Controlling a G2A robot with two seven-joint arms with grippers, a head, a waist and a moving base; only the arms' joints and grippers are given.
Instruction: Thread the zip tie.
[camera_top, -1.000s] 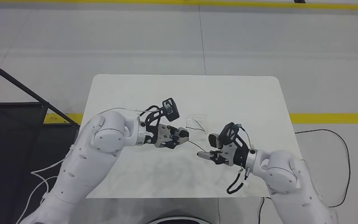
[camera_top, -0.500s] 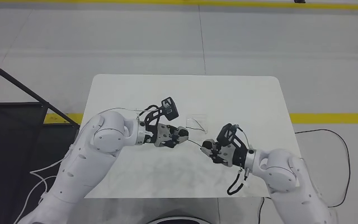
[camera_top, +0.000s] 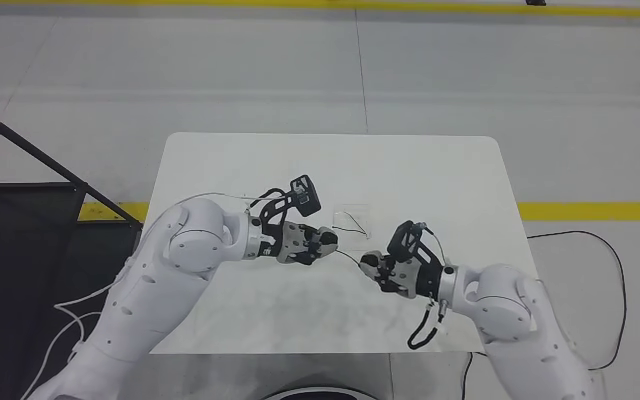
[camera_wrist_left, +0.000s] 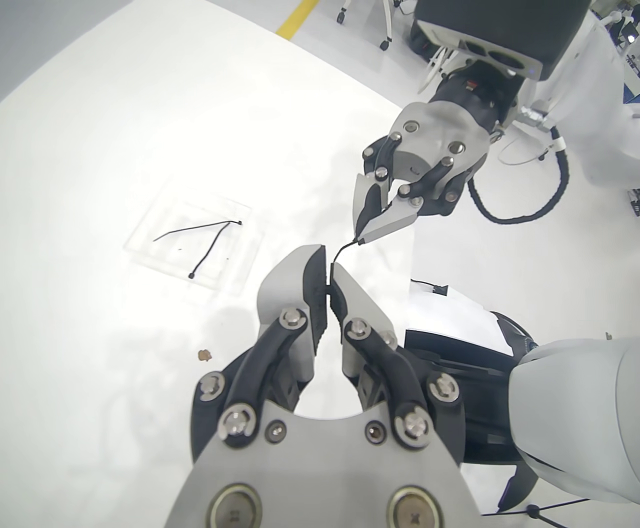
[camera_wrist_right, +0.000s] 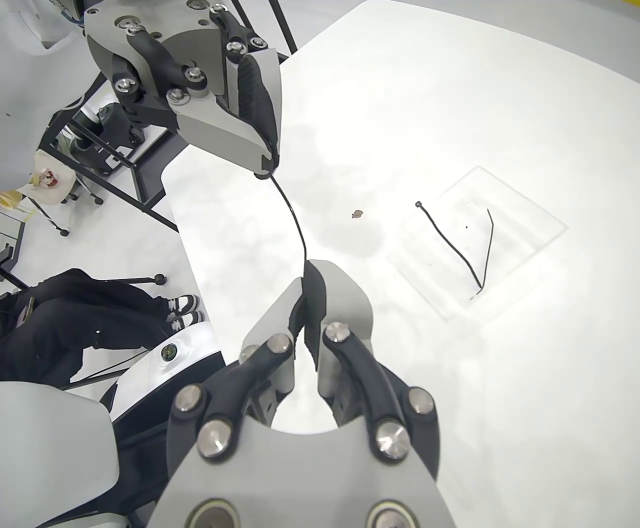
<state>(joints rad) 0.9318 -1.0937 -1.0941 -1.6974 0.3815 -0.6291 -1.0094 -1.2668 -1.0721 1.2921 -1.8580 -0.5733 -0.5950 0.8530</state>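
A thin black zip tie (camera_wrist_right: 295, 220) spans the short gap between my two grippers above the white table (camera_top: 450, 170). My left gripper (camera_wrist_left: 327, 265) is shut on one end of it. My right gripper (camera_wrist_right: 306, 272) is shut on the other end. In the left wrist view the zip tie (camera_wrist_left: 342, 250) curves from my own fingertips up to the right gripper (camera_wrist_left: 364, 235). From above, the left gripper (camera_top: 325, 241) and the right gripper (camera_top: 372, 265) sit nearly tip to tip near the table's middle.
A flat clear tray (camera_top: 352, 215) lies just beyond the grippers, holding spare black zip ties (camera_wrist_left: 200, 240) in a V shape, also seen as zip ties (camera_wrist_right: 465, 250). A small brown crumb (camera_wrist_right: 356, 214) lies on the table near the tray.
My right gripper has closed on the zip tie's free end. The left gripper has stayed in place.
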